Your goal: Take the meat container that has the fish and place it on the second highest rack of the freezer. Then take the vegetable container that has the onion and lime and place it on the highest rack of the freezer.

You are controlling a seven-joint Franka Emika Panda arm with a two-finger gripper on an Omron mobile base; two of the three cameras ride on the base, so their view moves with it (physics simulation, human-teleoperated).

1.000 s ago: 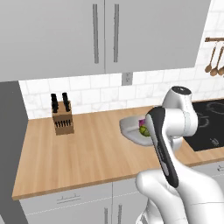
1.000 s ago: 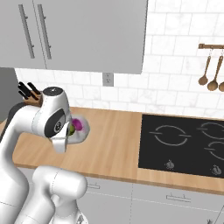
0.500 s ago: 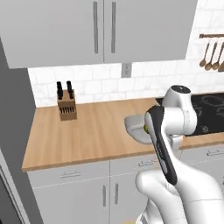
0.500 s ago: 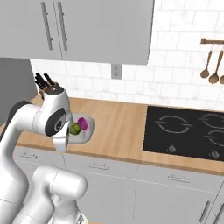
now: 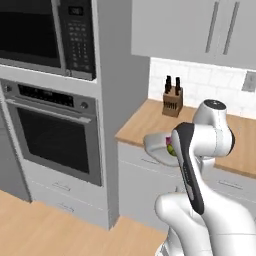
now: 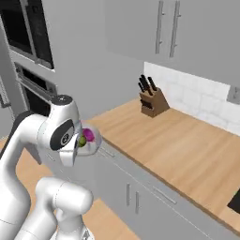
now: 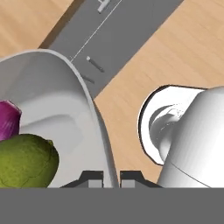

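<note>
My gripper [image 7: 110,177] is shut on the rim of the vegetable container [image 7: 65,87], a pale grey dish with a wide smooth rim. The dish hangs in the air off the front of the counter [image 5: 145,120]. Inside it lie the dark green lime [image 7: 26,159] and the purple onion [image 7: 8,124]. From the base, the vegetable container [image 5: 156,146] shows beside my forearm, and on the other side the onion [image 6: 88,136] and lime [image 6: 82,140] sit in it by my hand. The meat container and the fish are out of view; part of the freezer shows at the left edge.
A tall grey column with microwave and oven [image 5: 50,125] stands left of the counter end. A knife block [image 6: 152,101] sits at the back of the counter [image 6: 187,145]. Grey drawers and doors [image 6: 136,197] run below it, over a wooden floor [image 5: 50,230].
The whole picture has shifted: the base has moved back from the counter and turned left, bringing the oven column into view. The dish stays in my shut gripper.
</note>
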